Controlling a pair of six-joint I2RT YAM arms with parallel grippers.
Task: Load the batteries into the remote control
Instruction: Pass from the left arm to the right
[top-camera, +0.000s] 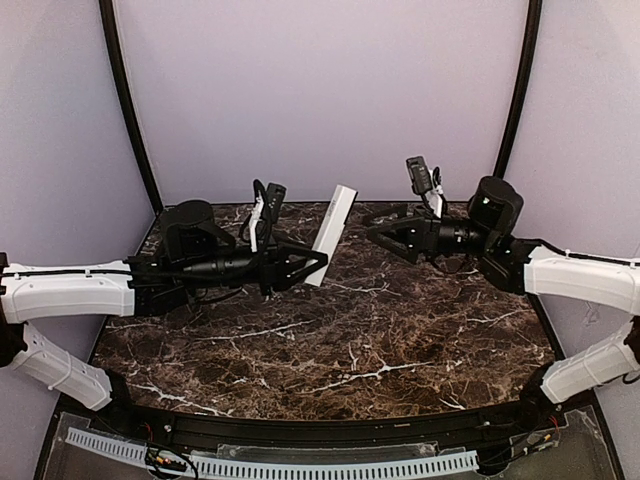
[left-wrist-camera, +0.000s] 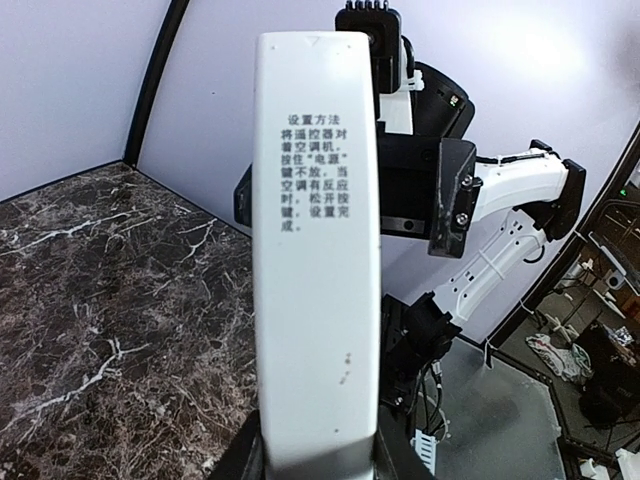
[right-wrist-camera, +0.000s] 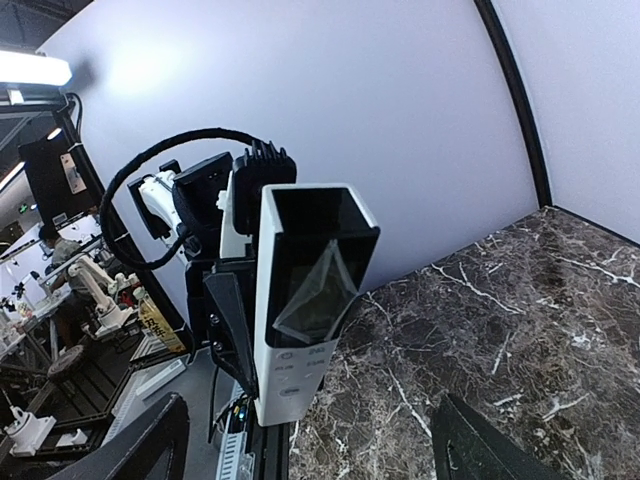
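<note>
Left gripper (top-camera: 308, 266) clamped on remote control (top-camera: 332, 230) at frame centre, right gripper (top-camera: 378, 232) wide and empty (batteries unseen): hold it steady, open end toward right gripper.

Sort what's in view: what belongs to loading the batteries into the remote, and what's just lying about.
Belongs to the job:
- remote control, held off the table by the left tool
- right tool, open, facing the remote
- batteries: none visible in any view

Just there:
- marble table
- purple backdrop
</note>
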